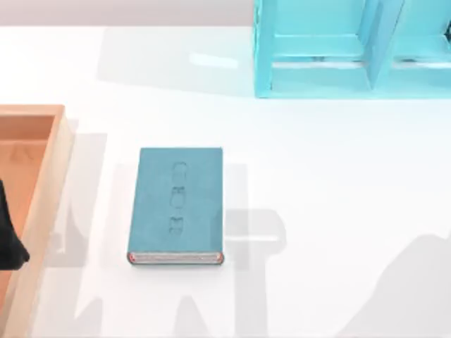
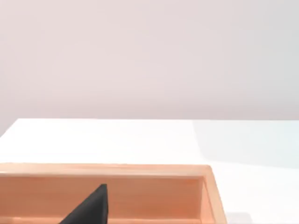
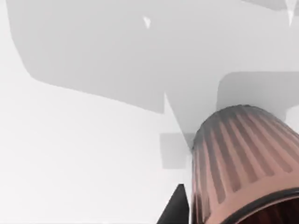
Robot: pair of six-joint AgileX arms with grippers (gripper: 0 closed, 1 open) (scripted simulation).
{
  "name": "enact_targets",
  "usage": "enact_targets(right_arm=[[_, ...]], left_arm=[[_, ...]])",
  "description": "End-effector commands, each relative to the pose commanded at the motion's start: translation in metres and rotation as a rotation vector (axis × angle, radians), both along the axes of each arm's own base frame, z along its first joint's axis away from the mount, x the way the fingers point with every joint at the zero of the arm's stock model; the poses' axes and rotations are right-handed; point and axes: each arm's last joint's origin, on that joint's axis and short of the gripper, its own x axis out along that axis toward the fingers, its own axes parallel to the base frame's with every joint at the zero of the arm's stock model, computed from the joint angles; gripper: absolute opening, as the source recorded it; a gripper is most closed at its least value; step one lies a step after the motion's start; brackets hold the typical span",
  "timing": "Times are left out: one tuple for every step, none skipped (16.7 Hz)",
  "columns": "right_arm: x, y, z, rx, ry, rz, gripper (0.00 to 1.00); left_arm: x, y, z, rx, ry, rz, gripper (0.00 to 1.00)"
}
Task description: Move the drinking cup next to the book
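The teal-blue book (image 1: pixel 177 204) lies flat on the white table, left of centre, with its white page edges and red trim toward the front. The drinking cup (image 3: pixel 238 154), ribbed and reddish-brown, looms close in the right wrist view, above the white tabletop. My right gripper (image 3: pixel 243 212) is shut on the cup, and one dark fingertip (image 3: pixel 176 207) presses against its side. My left gripper (image 1: pixel 10 236) hangs over the wooden tray at the table's left edge, and one dark finger (image 2: pixel 91 207) of it shows in the left wrist view.
A wooden tray (image 1: pixel 53 183) runs along the left edge, close to the book. A light-blue shelf unit (image 1: pixel 352 49) stands at the back right. Open white tabletop lies right of the book, crossed by arm shadows.
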Motion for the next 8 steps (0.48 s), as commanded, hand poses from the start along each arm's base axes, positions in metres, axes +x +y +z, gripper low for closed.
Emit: enact_targets(right_arm=[[0.0000, 0.0000, 0.0000, 0.000, 0.000, 0.000, 0.10], [0.0000, 0.0000, 0.0000, 0.000, 0.000, 0.000, 0.02], [0.0000, 0.0000, 0.0000, 0.000, 0.000, 0.000, 0.00], [0.0000, 0.0000, 0.0000, 0.000, 0.000, 0.000, 0.00], [0.0000, 0.0000, 0.0000, 0.000, 0.000, 0.000, 0.00], [0.0000, 0.0000, 0.0000, 0.000, 0.000, 0.000, 0.00], [0.0000, 0.0000, 0.0000, 0.000, 0.000, 0.000, 0.00], [0.0000, 0.0000, 0.0000, 0.000, 0.000, 0.000, 0.00]], left_arm=[[0.0000, 0.0000, 0.0000, 0.000, 0.000, 0.000, 1.00], [0.0000, 0.0000, 0.0000, 0.000, 0.000, 0.000, 1.00], [0.0000, 0.0000, 0.0000, 0.000, 0.000, 0.000, 1.00], [0.0000, 0.0000, 0.0000, 0.000, 0.000, 0.000, 1.00], [0.0000, 0.0000, 0.0000, 0.000, 0.000, 0.000, 1.00], [0.0000, 0.0000, 0.0000, 0.000, 0.000, 0.000, 1.00], [0.0000, 0.0000, 0.0000, 0.000, 0.000, 0.000, 1.00], [0.0000, 0.0000, 0.0000, 0.000, 0.000, 0.000, 1.00]])
